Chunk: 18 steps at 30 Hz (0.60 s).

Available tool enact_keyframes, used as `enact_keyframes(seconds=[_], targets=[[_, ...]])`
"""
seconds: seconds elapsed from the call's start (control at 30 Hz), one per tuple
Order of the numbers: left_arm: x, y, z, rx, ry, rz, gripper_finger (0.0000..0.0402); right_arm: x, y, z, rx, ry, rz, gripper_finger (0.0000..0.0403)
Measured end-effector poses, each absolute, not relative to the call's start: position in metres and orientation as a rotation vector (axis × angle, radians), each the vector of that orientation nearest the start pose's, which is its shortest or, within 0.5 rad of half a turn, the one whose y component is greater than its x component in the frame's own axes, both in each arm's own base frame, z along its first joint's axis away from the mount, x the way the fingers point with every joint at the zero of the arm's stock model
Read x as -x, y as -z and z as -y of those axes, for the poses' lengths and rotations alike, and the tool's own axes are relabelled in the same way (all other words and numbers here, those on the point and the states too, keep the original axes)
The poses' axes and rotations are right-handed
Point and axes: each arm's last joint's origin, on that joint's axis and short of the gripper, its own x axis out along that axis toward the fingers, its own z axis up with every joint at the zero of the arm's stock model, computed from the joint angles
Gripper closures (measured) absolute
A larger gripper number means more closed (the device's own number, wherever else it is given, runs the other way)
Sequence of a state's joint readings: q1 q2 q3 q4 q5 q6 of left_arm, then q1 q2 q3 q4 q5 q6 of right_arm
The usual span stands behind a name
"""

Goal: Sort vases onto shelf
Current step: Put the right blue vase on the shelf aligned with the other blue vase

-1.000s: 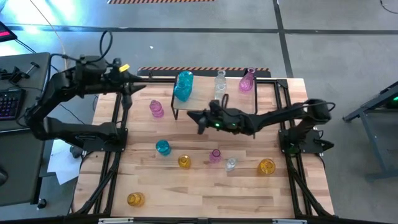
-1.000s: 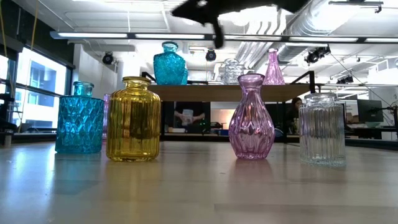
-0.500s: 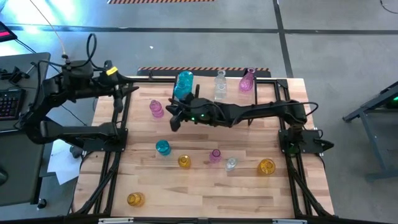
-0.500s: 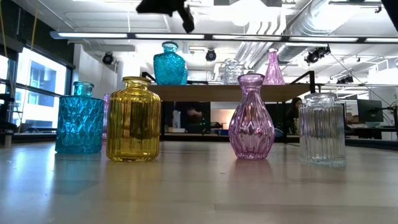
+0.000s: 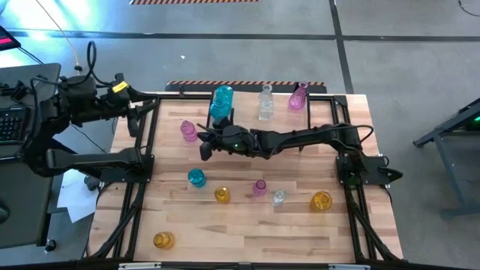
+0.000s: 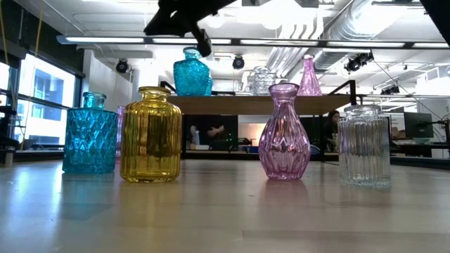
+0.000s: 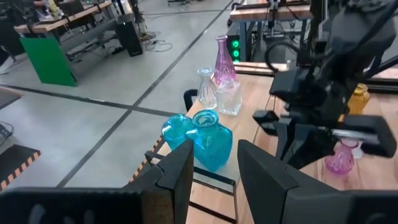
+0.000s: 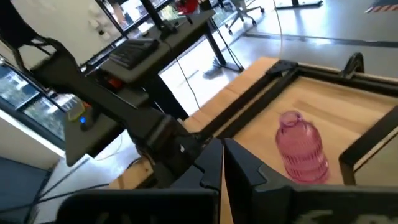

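Observation:
My right gripper (image 5: pixel 203 148) is shut and empty. It hangs above the table in front of the shelf's (image 5: pixel 247 124) left end, close to a pink vase (image 5: pixel 188 131) that stands on the tabletop; the right wrist view has this pink vase (image 8: pixel 301 149) just ahead of the shut fingers (image 8: pixel 222 167). On the shelf stand two teal vases (image 5: pixel 221 103), two clear vases (image 5: pixel 265 103) and a tall pink vase (image 5: pixel 298 96). My left gripper (image 5: pixel 144 110) is open and empty at the table's far left corner, pointing toward the shelf (image 7: pixel 214 177).
Loose vases stand on the near half of the table: teal (image 5: pixel 196 178), amber (image 5: pixel 222 195), pink (image 5: pixel 259 187), clear (image 5: pixel 278 197), amber (image 5: pixel 322 200) and amber (image 5: pixel 163 240). Black frame rails run along both table sides. A desk with a keyboard (image 5: pixel 11 124) stands off to the left.
My right gripper has travelled toward the table's left edge, passing in front of the shelf and ending beside the pink vase, shut all the while. My left arm has drawn back toward the table's left edge, away from the shelf. No vase has moved.

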State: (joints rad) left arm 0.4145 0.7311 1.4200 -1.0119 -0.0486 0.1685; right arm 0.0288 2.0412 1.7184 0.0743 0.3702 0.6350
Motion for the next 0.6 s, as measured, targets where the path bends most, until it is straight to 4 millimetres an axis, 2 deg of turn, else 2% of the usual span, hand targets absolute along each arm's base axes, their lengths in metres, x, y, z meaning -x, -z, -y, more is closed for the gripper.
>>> enact_keyframes(seconds=[0.17, 0.43, 0.6], targets=[[-0.051, -0.452, -0.024, -0.11, -0.434, -0.331, 0.0284, -0.488, -0.286, -0.003, -0.617, 0.43, -0.105, 0.0403], [-0.044, -0.453, -0.021, -0.104, -0.438, -0.306, 0.0284, -0.486, -0.266, 0.0, -0.674, 0.697, -0.098, 0.0403], [-0.04, -0.453, -0.019, -0.106, -0.439, -0.296, 0.0284, -0.483, -0.262, -0.002, -0.641, 0.755, -0.125, 0.0403]])
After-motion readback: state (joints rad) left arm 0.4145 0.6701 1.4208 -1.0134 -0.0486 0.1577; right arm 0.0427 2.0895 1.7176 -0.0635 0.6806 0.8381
